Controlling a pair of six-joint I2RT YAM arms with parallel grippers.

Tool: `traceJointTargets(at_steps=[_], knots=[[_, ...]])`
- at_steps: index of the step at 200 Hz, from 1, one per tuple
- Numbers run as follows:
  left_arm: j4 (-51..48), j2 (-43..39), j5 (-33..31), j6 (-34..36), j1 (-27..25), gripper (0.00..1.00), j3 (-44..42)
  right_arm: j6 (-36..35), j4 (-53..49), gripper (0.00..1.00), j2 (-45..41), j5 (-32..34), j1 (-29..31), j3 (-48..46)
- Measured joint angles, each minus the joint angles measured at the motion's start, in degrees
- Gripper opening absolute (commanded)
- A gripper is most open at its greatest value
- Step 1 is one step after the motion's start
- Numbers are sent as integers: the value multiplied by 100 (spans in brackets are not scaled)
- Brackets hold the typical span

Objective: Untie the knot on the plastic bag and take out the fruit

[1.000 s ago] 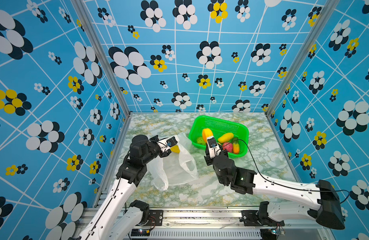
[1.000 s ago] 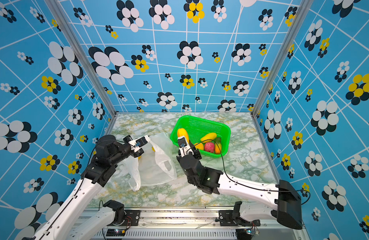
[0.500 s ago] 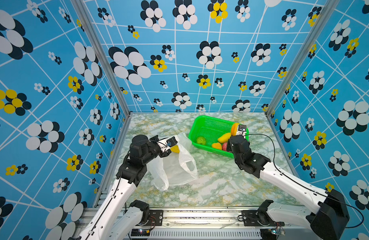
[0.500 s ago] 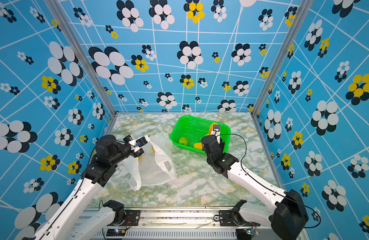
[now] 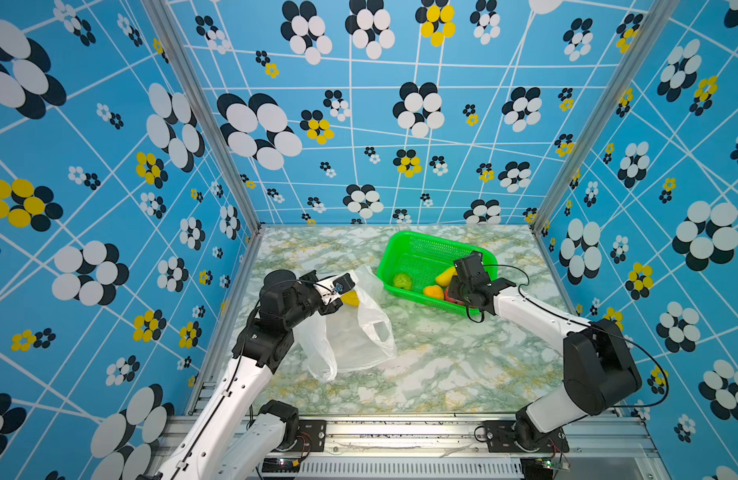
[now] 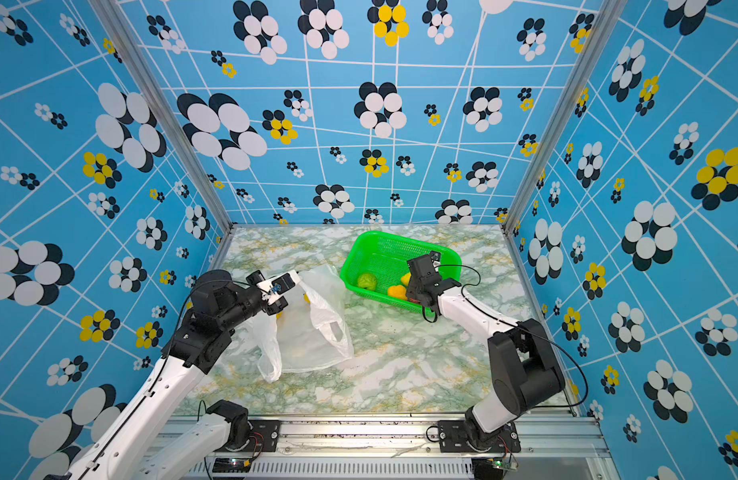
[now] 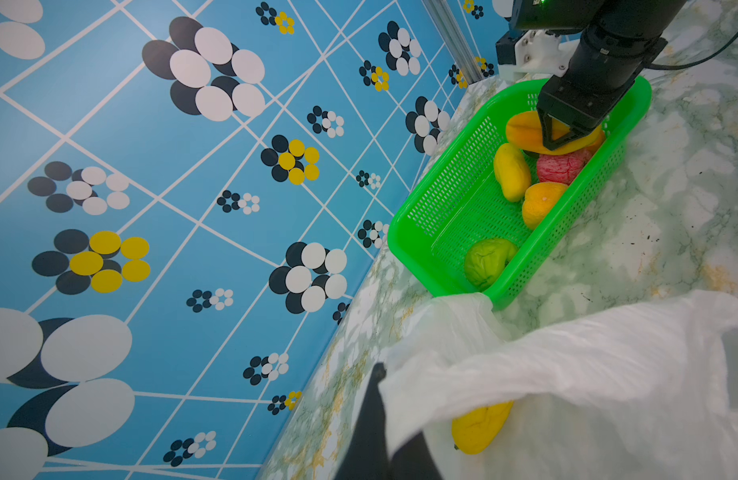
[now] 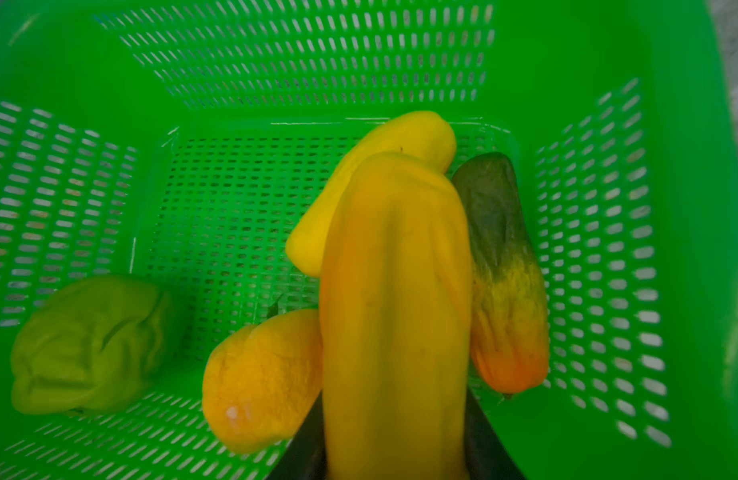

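The white plastic bag (image 5: 359, 336) (image 6: 313, 336) lies open on the marble table, left of the basket. No knot is in view; a loop handle (image 5: 380, 332) hangs loose. My left gripper (image 5: 340, 289) (image 7: 390, 440) is shut on the bag's rim and holds it up. One yellow fruit (image 5: 350, 298) (image 7: 479, 428) lies inside the bag. My right gripper (image 5: 453, 292) (image 8: 396, 436) is shut on a long yellow-orange fruit (image 8: 396, 311) (image 7: 529, 133), low inside the green basket (image 5: 434, 239) (image 8: 276, 62).
The basket holds a green round fruit (image 5: 402, 281) (image 8: 89, 345), an orange one (image 5: 434, 291), a yellow one (image 7: 512, 172), a pink-red bumpy one (image 7: 560, 166) and a green-orange one (image 8: 500, 291). Patterned blue walls enclose the table on three sides.
My right gripper carried the long yellow fruit from the basket's left front to its right end and has dropped lower into it. The left arm and bag have not moved.
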Motion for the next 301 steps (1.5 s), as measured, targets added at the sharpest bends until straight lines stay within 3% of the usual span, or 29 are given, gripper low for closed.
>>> traceJointTargets(at_steps=[24,50,67,168,209,239,273,301], knots=[[0,0,0,0,0,0,0,153,20,43,9,-245,-111,0],[0,0,0,-2,0,0,0,293,4,63,20,-404,-111,-2],[0,0,0,0,0,0,0,315,2,69,15,-417,-114,-20],[0,0,0,0,0,0,0,382,39,72,-542,-437,-114,-254],[0,-2,2,0,0,0,0,267,409,69,-1458,-529,0,-684],[0,-2,0,0,0,0,0,-229,990,64,-2413,-437,734,-1054],[0,-2,15,20,0,0,0,-1464,2107,64,-3407,-203,2413,-1572],[17,-83,157,85,0,0,-13,-2481,2732,60,-3560,-35,3510,-1637]])
